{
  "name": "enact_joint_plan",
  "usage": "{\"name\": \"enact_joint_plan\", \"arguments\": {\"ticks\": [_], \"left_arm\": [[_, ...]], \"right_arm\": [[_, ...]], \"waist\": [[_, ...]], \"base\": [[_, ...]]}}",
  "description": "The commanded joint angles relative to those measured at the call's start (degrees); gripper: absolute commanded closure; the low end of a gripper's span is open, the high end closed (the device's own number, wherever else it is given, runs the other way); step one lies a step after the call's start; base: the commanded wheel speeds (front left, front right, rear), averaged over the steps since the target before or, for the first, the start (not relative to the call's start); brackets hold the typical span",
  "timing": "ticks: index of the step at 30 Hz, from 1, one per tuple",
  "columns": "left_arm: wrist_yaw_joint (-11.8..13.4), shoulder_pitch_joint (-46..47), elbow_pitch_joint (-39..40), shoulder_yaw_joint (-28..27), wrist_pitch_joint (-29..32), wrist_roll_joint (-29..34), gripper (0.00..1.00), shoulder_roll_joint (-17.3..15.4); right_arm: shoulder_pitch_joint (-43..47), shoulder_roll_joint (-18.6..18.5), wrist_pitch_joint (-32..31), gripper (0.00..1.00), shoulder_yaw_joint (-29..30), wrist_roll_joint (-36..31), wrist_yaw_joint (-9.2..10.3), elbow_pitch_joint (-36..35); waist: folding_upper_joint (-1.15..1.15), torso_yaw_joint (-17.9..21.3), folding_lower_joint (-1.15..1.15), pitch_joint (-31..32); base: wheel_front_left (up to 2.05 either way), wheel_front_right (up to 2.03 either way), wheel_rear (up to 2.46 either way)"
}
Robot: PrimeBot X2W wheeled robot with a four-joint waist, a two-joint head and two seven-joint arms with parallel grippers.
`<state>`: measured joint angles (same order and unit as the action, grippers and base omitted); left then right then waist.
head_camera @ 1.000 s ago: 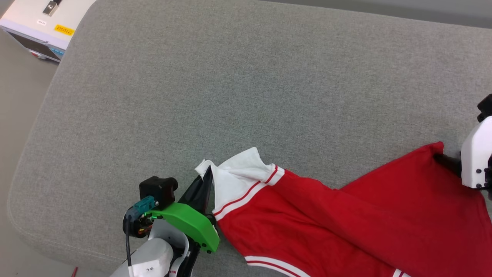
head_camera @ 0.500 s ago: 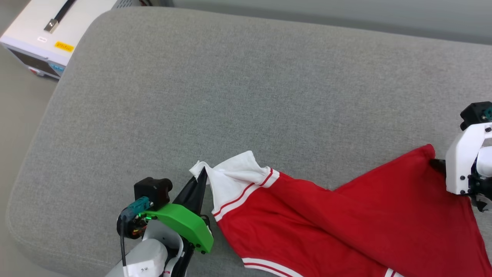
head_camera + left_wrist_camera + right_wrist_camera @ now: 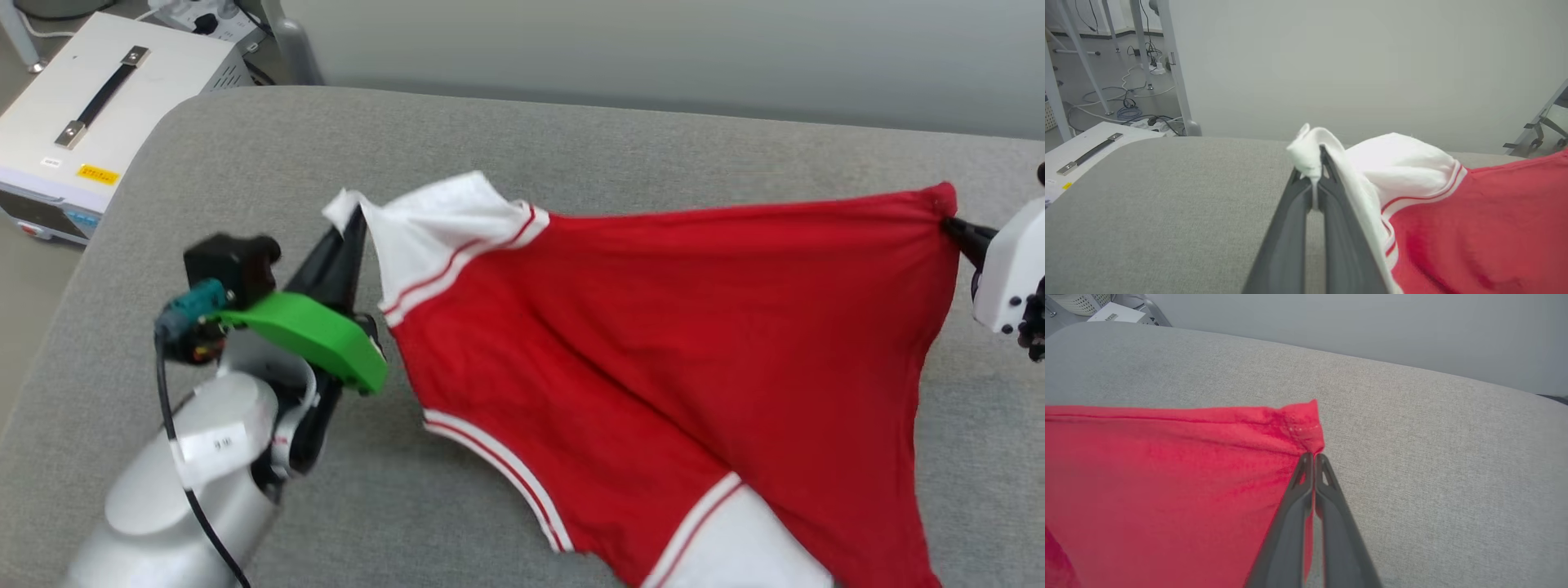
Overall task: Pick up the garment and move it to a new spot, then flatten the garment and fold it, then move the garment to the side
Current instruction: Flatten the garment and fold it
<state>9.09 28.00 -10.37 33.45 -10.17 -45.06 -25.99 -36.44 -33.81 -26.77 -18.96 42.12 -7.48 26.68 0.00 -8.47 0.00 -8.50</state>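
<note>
The garment (image 3: 669,343) is a red shirt with white, red-striped sleeves, stretched in the air above the grey cushion (image 3: 571,139) between my two grippers. My left gripper (image 3: 353,219) is shut on the tip of its white sleeve (image 3: 1310,153), at the left in the head view. My right gripper (image 3: 951,224) is shut on a red hem corner (image 3: 1308,428) at the far right. The cloth hangs down toward the bottom edge of the head view, where a second white sleeve (image 3: 735,547) shows. Its printed front is hidden.
A white box (image 3: 90,139) with a black handle stands on the floor beyond the cushion's left corner. Cables (image 3: 1131,106) and metal legs lie farther off on the floor. A pale wall (image 3: 653,49) runs behind the cushion.
Both grippers have risen with the garment, which was lying slack on the cushion and now hangs taut between them. The right gripper has closed on the hem corner. The head camera has tilted up.
</note>
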Motion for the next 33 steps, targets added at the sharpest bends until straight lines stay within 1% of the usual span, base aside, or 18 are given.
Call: {"name": "enact_joint_plan", "arguments": {"ticks": [1, 6, 11, 19, 25, 29, 33], "left_arm": [[-0.78, 3.52, -0.53, -0.92, 0.76, 0.21, 1.00, -0.91], [-3.16, 13.54, -5.39, -2.66, 3.51, -0.30, 1.00, -1.59], [-5.98, 25.59, -14.01, -3.01, 4.80, 1.08, 1.00, -1.23], [-8.87, 45.30, -28.20, -3.95, 2.37, 4.37, 1.00, -0.17], [-10.58, 57.62, -35.87, -4.18, 0.25, 6.72, 1.00, -0.91], [-11.40, 63.72, -39.48, -4.50, -0.85, 7.40, 1.00, -1.14], [-12.46, 67.46, -42.56, -3.87, -1.52, 8.06, 1.00, -0.34]], "right_arm": [[-2.10, 0.08, 1.14, 1.00, 0.32, -0.92, -0.01, 0.79], [-8.32, 0.94, 3.59, 1.00, 1.15, -3.34, -0.01, 3.25], [-16.76, 1.83, 5.96, 1.00, 2.11, -6.65, -0.01, 5.67], [-33.22, 4.00, 10.46, 1.00, 5.31, -12.96, -0.01, 11.42], [-44.17, 6.47, 13.98, 1.00, 6.92, -17.52, -0.01, 16.35], [-50.37, 7.63, 16.46, 1.00, 7.49, -19.70, -0.01, 19.34], [-55.25, 8.99, 18.95, 1.00, 7.28, -20.68, -0.01, 22.44]], "waist": [[0.00, 1.43, 0.00, 0.44], [0.00, 2.98, 0.00, -0.62], [0.00, 4.32, 0.00, -2.97], [0.00, 5.98, 0.00, -9.23], [0.00, 7.15, 0.00, -14.41], [0.00, 7.39, 0.00, -17.90], [0.00, 7.27, 0.00, -21.21]], "base": [[0.00, 0.00, 0.00], [0.00, 0.00, 0.00], [0.00, 0.00, 0.00], [0.00, 0.00, 0.00], [0.00, 0.00, 0.00], [0.00, 0.00, 0.00], [0.00, 0.00, 0.00]]}}
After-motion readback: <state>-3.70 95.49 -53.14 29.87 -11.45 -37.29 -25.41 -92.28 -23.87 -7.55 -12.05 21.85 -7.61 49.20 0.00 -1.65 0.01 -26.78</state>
